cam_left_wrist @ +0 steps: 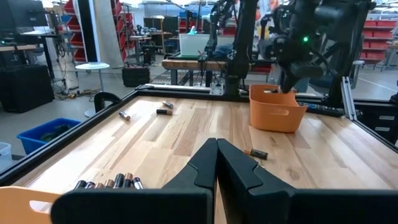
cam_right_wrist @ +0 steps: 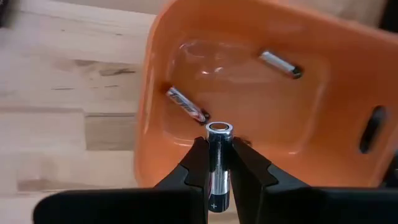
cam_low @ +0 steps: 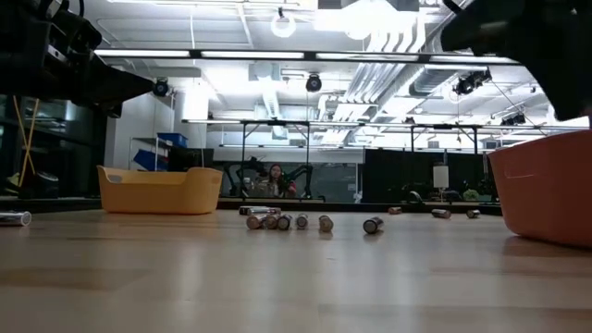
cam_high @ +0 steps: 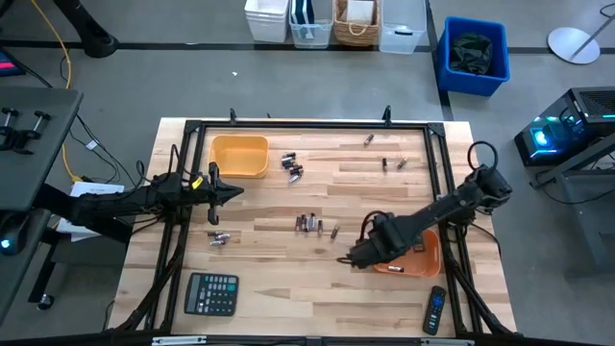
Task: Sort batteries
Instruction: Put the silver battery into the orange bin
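Right gripper (cam_right_wrist: 217,163): we clamp a battery (cam_right_wrist: 219,167) above the orange bin (cam_right_wrist: 348,81).
Left gripper (cam_left_wrist: 216,163): we keep it closed, empty.

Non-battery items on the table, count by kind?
bins: 2 (yellow bin, orange bin)
calculator: 1
remote control: 1
total: 4

One dark cell with a silvery cap (cam_right_wrist: 219,163) is pinched between the right fingers (cam_right_wrist: 198,163), above the orange bin (cam_right_wrist: 348,68). Three cells (cam_right_wrist: 186,104) lie inside that bin. A row of cells (cam_high: 309,224) lies mid-table, with others scattered beyond.
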`<move>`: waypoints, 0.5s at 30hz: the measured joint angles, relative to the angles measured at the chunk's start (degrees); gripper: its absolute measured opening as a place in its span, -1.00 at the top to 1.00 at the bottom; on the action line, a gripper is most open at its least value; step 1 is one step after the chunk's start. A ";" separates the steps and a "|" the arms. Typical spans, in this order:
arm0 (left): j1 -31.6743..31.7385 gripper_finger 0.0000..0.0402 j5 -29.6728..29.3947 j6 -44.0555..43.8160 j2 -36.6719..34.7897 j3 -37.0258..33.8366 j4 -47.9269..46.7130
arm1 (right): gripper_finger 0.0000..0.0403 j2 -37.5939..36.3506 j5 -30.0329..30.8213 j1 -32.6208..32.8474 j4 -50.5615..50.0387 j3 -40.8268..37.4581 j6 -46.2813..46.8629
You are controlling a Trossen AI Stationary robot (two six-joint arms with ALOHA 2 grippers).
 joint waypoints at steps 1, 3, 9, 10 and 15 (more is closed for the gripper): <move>0.00 1.00 0.00 0.00 0.00 0.00 0.02 | 0.80 -0.40 -0.04 0.22 0.37 -1.10 0.93; -0.02 1.00 0.00 0.00 -0.02 0.00 0.00 | 0.65 -1.09 0.15 0.25 0.27 -2.13 0.58; -0.02 1.00 0.00 -0.02 0.00 0.00 0.04 | 0.06 -1.10 0.83 -4.37 0.00 0.89 -10.87; 0.00 1.00 0.00 0.00 -0.02 0.00 0.04 | -0.01 -1.18 2.11 -5.59 -0.02 2.77 -13.16; -0.01 1.00 -0.01 -0.01 0.00 0.00 0.02 | -0.13 -1.27 16.26 -15.15 7.59 11.23 -26.87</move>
